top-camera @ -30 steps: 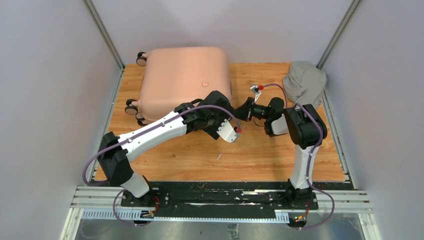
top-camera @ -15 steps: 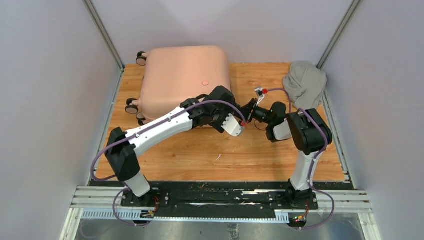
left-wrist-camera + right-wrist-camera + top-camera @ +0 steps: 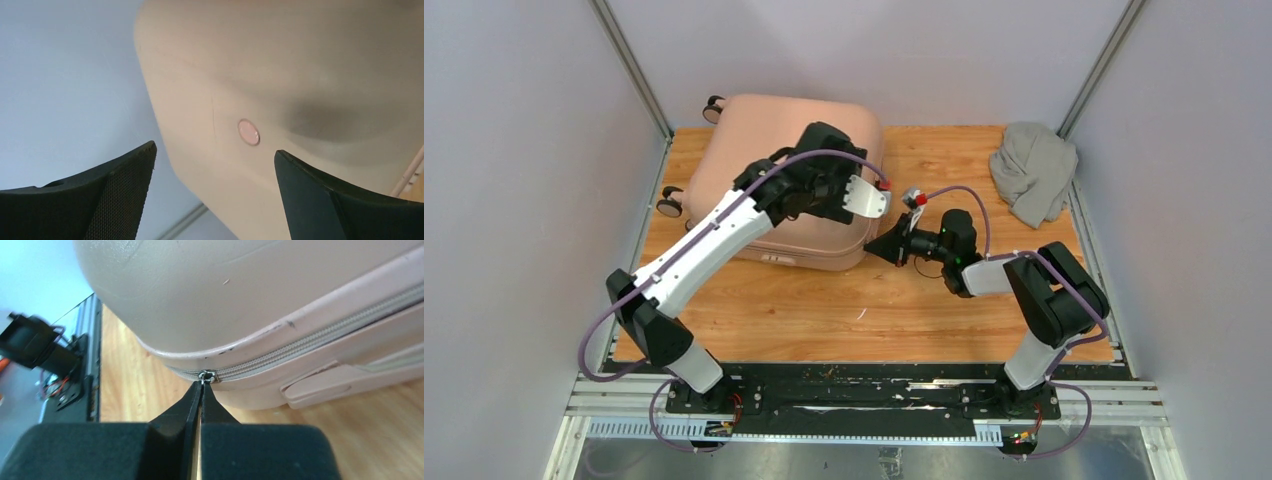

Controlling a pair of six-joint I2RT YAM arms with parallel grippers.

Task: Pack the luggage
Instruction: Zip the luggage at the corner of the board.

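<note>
Luggage [image 3: 759, 135], one pale pink hard-shell case with two black wheels [image 3: 667, 205] showing, is lying on the wooden tabletop [image 3: 824, 310], and one grey cloth bundle [image 3: 1034, 170] is sitting well to its right. Of the two arms, the left is arching up over the luggage, its tool [image 3: 214, 149] hovering spread wide above the single round emblem [image 3: 248, 132] on the shell. The right arm is reaching low toward the luggage's near right corner, its tool [image 3: 202, 385] pinching tight on the zipper pull [image 3: 207, 375].
</note>
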